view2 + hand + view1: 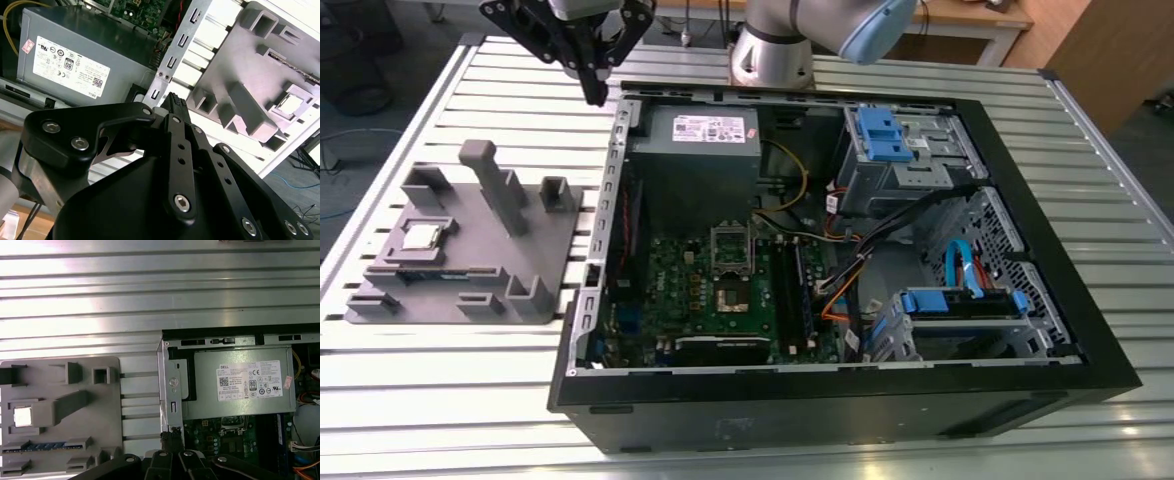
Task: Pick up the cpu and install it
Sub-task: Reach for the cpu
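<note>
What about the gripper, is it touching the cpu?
Apart. The exterior view shows the gripper near the computer case, far from the cpu on the grey holder.

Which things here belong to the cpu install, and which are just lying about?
For the job:
the cpu, sitting in the grey holder
the socket on the green board
the gripper, up over the case edge

Just there:
the power supply box
the blue drive brackets
the cables
</note>
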